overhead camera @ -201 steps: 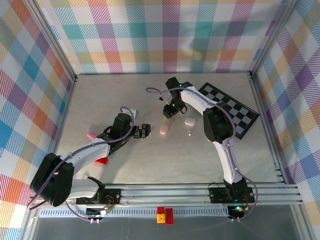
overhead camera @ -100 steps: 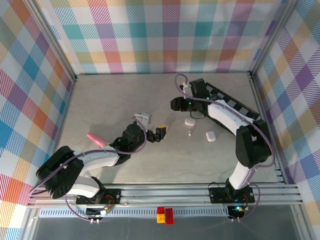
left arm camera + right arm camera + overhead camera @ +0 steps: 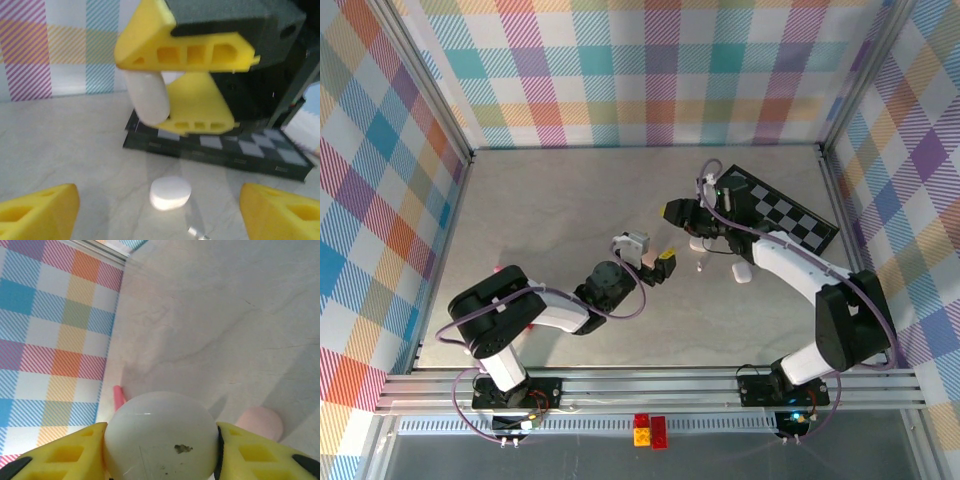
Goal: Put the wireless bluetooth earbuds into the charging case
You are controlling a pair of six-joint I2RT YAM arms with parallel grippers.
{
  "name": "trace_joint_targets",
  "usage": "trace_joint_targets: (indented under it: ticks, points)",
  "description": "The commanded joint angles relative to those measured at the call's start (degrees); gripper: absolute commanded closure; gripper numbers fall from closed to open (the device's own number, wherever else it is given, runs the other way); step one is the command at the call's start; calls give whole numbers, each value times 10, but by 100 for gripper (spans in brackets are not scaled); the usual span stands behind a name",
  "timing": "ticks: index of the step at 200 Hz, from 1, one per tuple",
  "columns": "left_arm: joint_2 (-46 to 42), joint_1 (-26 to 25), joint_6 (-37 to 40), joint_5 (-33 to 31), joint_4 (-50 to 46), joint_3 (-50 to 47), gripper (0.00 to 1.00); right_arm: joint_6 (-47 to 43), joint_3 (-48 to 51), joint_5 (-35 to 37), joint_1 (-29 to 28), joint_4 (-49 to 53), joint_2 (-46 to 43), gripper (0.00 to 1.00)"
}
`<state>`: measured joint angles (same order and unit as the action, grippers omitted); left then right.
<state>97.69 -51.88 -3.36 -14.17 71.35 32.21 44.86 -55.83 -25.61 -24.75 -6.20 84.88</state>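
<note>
At the centre of the overhead view, we find one earbud (image 3: 700,267) lying bare on the table (image 3: 550,200). It sits just below a second white case (image 3: 698,243) and to the left of a third white case (image 3: 740,272). The earbud appears as a thin pale sliver with its long axis running roughly top to bottom of that frame; we cannot tell which end is the stem. In the left wrist view it sits at the bottom edge, right of centre, below and right of the second white case.

Up and left of the earbud in the overhead view, the right gripper (image 3: 676,212) clamps a white case (image 3: 146,97) between its yellow fingers (image 3: 185,50). We read this case's long axis as near vertical in the left wrist view, with the lower end leaning slightly right. The right wrist view shows the case seated between both fingers, with a pink case (image 3: 260,422) on the table beyond.

The left gripper (image 3: 660,268) stands wide. Its fingers (image 3: 40,212) occupy the lower corners of the left wrist view with nothing gripped between them, clear of the earbud. A checkered mat (image 3: 790,215) lies at upper right of the overhead view.
</note>
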Motion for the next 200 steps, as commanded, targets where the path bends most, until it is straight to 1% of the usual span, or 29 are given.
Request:
trace_joint_targets:
  ticks: [1,27,76,134,153,181,200]
  points:
    - [12,-4,19,-18,59,34,23,38,13,-12,-2,-38,-26,54]
    - [25,-4,33,-24,61,59,30,56,28,-9,-1,-54,-43,54]
    - [41,-3,45,-27,61,95,37,65,31,-31,3,-63,-53,54]
    - [59,5,52,-15,61,127,42,75,40,-56,6,-85,-51,53]
    - [64,9,49,-23,61,132,44,82,47,-63,9,-99,-52,54]
    - [60,12,38,-20,61,128,44,87,59,-57,19,-110,-60,54]
    - [58,12,37,-25,61,121,42,93,65,-60,26,-120,-66,54]
